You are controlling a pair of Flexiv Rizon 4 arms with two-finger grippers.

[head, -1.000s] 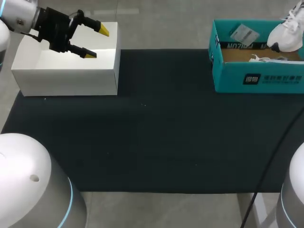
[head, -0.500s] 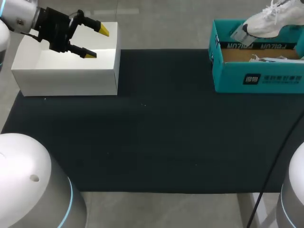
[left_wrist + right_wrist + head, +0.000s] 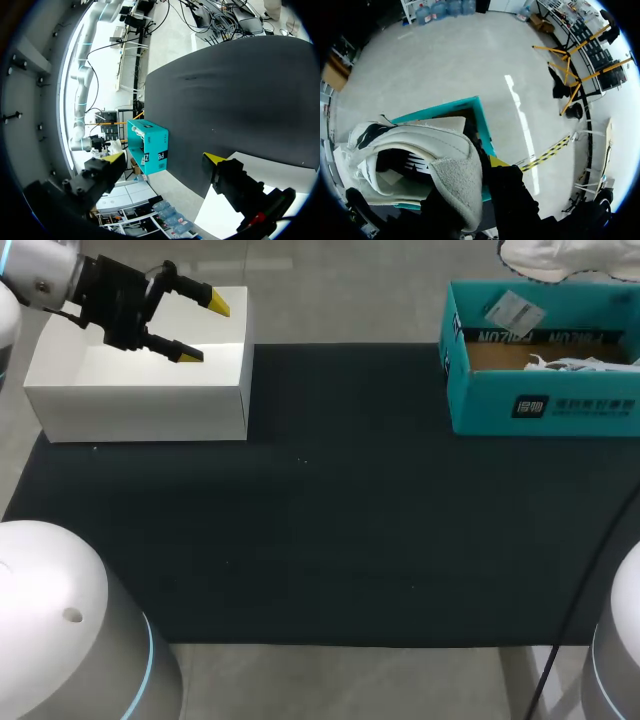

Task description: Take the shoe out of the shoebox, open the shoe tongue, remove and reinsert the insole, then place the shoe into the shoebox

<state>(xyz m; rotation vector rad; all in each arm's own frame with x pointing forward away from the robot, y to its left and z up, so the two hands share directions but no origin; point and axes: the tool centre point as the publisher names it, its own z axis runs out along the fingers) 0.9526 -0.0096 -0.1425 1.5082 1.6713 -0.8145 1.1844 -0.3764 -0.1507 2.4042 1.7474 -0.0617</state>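
The white shoe (image 3: 556, 256) hangs in the air above the far side of the teal shoebox (image 3: 540, 400), partly cut off by the head view's edge. In the right wrist view my right gripper (image 3: 481, 168) is shut on the heel of the shoe (image 3: 415, 160), with one yellow fingertip (image 3: 497, 161) outside the heel and the other hidden. The shoebox (image 3: 447, 112) lies under the shoe. My left gripper (image 3: 192, 328) is open and holds nothing, hovering over the white box (image 3: 140, 390) at the far left. In its own view the left gripper (image 3: 164, 158) looks across the mat at the shoebox (image 3: 149, 144).
A black mat (image 3: 320, 510) covers the table between the two boxes. Inside the shoebox lie the other white shoe (image 3: 580, 363) and a white tag (image 3: 512, 310). A dark cable (image 3: 575, 590) runs across the near right corner.
My right gripper has turned the shoe in the air above the shoebox. The left arm has not moved.
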